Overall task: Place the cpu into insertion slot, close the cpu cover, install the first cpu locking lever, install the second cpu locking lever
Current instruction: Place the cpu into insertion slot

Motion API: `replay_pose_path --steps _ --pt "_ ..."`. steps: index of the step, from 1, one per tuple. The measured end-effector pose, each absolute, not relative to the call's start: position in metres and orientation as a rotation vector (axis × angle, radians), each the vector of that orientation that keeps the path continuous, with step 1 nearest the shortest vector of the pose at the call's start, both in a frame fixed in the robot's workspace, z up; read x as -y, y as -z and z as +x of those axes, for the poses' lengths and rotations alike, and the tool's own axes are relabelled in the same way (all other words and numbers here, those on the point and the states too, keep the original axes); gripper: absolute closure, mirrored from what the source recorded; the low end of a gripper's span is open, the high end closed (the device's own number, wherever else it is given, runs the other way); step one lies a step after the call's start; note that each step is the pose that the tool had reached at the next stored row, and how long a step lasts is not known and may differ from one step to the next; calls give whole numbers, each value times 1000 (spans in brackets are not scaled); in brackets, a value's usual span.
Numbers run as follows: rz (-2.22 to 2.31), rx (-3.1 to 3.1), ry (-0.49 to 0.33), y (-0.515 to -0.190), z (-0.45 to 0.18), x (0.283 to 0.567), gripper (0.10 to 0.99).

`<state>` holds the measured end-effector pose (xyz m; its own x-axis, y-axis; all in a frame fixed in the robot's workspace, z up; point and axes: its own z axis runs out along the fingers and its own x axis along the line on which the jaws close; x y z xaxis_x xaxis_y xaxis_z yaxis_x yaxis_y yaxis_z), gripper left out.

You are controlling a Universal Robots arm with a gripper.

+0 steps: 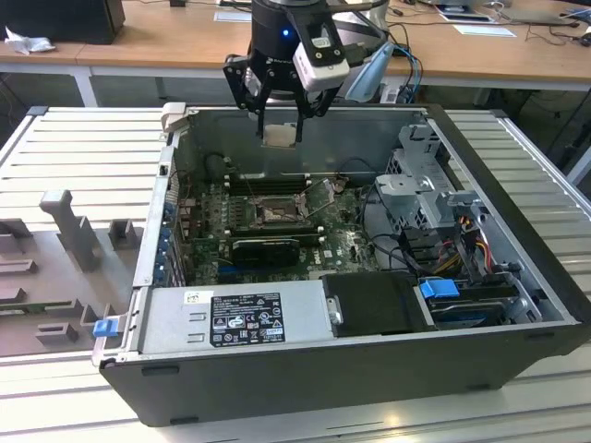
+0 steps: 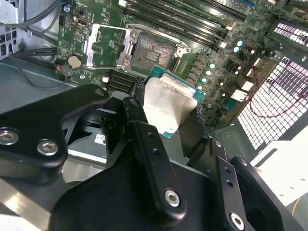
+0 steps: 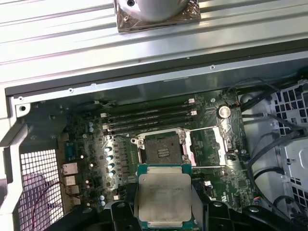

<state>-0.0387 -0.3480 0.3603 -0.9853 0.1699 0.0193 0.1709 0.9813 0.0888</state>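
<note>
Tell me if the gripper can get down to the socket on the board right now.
Probably yes. The gripper holds the chip above the open case, the socket lies bare, and its cover is swung aside.

A black claw (image 1: pixel 280 120) hangs directly above the insertion slot (image 1: pixel 274 213), a small square socket with a dark frame set in a green circuit board (image 1: pixel 346 242). Its fingers pinch the cpu (image 1: pixel 280 137), a flat, pale silvery-beige square chip, which is held well clear of the slot. Just beside the slot, toward the exterior view's right, the thin silver cpu cover (image 1: pixel 321 194) stands tilted open. Around the slot rise the walls of an open dark grey computer case (image 1: pixel 369 388). Nearer the camera than the slot lies a silver power supply box (image 1: pixel 235 318) with a black label. The case rests on a grey slatted metal table (image 1: pixel 83 157).
</note>
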Motion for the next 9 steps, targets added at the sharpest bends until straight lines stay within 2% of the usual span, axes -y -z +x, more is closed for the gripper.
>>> replay_pose_path --steps 9 --pt "-296 3112 139 -356 -39 348 557"
